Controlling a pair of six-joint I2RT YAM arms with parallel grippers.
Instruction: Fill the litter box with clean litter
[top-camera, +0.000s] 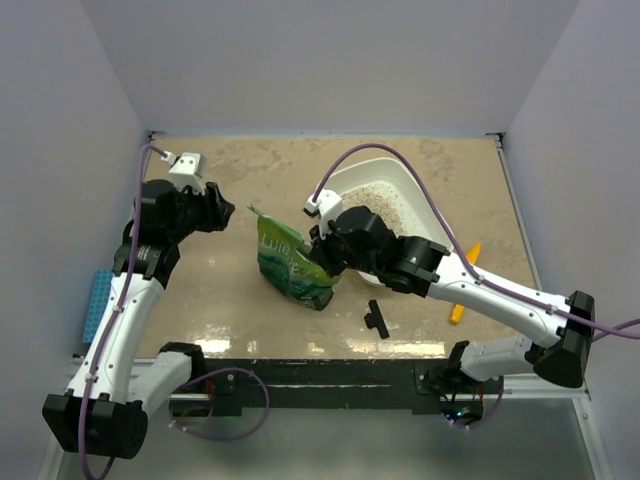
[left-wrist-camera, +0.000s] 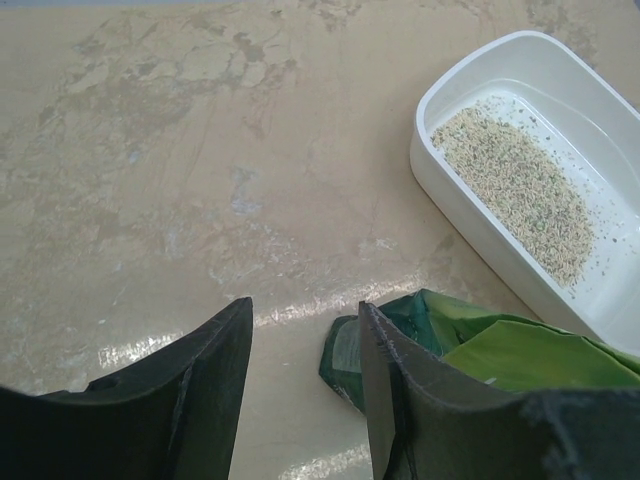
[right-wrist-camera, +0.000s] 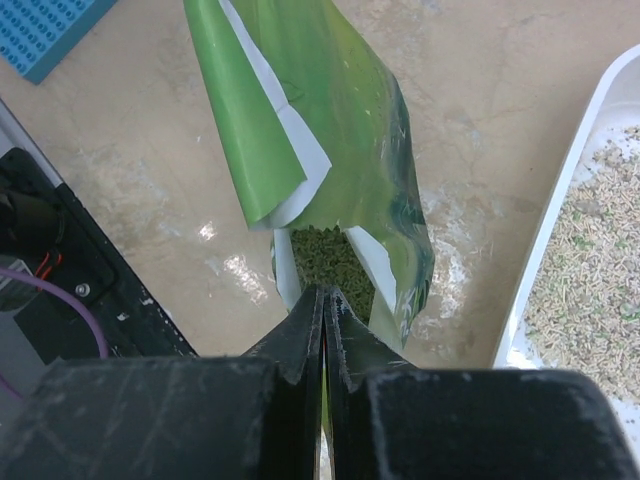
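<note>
On the left, the left claw (top-camera: 222, 212) is spread apart, holding nothing. In the middle, the right claw (right-wrist-camera: 323, 298) pinches the crinkled green plastic bag (top-camera: 288, 262). Right of it, the shallow white plastic litter box (top-camera: 408, 175) holds the sandy beige clean litter (top-camera: 385, 198).
</note>
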